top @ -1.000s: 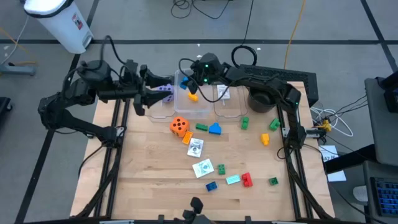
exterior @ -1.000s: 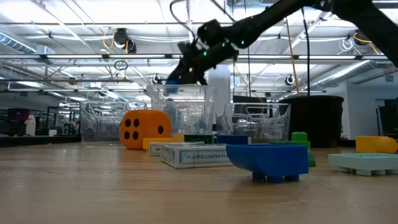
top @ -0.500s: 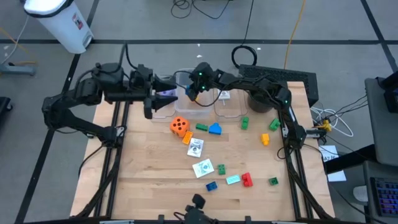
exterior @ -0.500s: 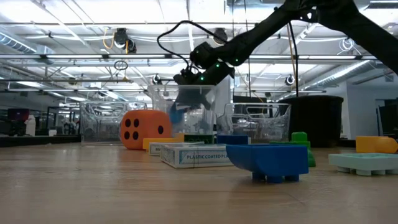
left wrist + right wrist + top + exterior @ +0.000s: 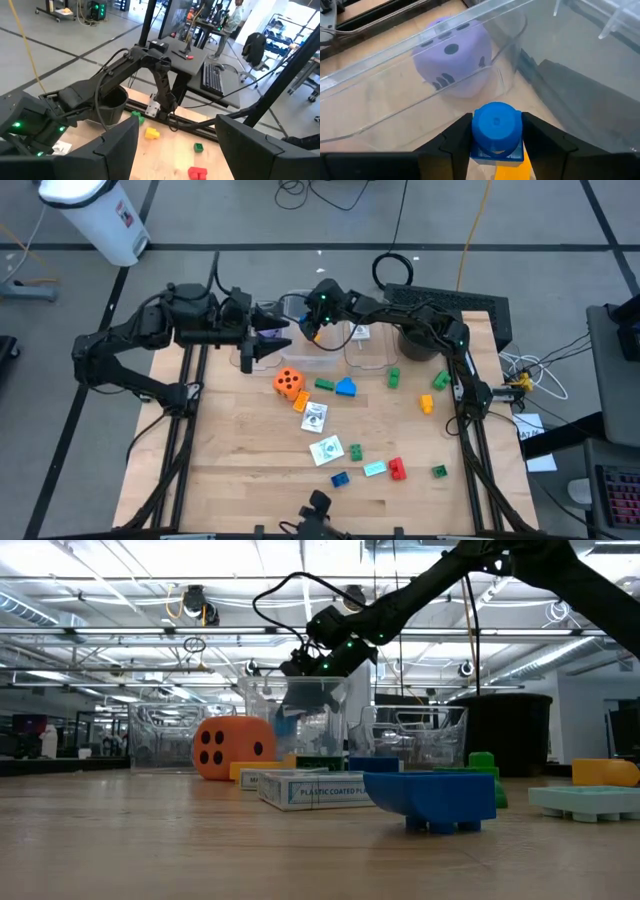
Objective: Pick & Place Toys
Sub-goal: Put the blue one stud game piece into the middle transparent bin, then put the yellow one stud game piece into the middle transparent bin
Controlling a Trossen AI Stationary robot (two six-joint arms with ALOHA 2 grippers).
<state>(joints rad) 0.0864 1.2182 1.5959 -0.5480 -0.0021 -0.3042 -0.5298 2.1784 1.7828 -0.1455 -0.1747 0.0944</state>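
Shifted since 1 second earlier: left hand (image 5: 268,343) closer in toward the clear tubs; right hand (image 5: 313,320) down from above the rim into the mouth of the middle clear tub (image 5: 320,363).

Right hand: grips a round-topped blue block (image 5: 496,125) between its 2 fingers, both touching the block's sides; yellow-orange piece (image 5: 509,169) directly beneath the blue one. Hangs inside the tub walls, above the tub floor.

Left hand: fingers (image 5: 115,150) spread wide, nothing visible between them in the left wrist view; held high in the air over the left of the tabletop (image 5: 240,450), above the purple die's area. Purple die seen through clear tub walls in the right wrist view; cannot tell which compartment.

Loose toys on the tabletop:
- orange die (image 5: 288,383), just in front of the tubs
- green block (image 5: 324,384) and blue boat-shaped block (image 5: 346,387), side by side to its right
- 2 white cards (image 5: 314,416) (image 5: 326,450), near the middle
- red block (image 5: 397,470) and further small green, teal, blue and yellow blocks, scattered toward the right and near edge

Black pot (image 5: 418,343): far right, beside the tubs.
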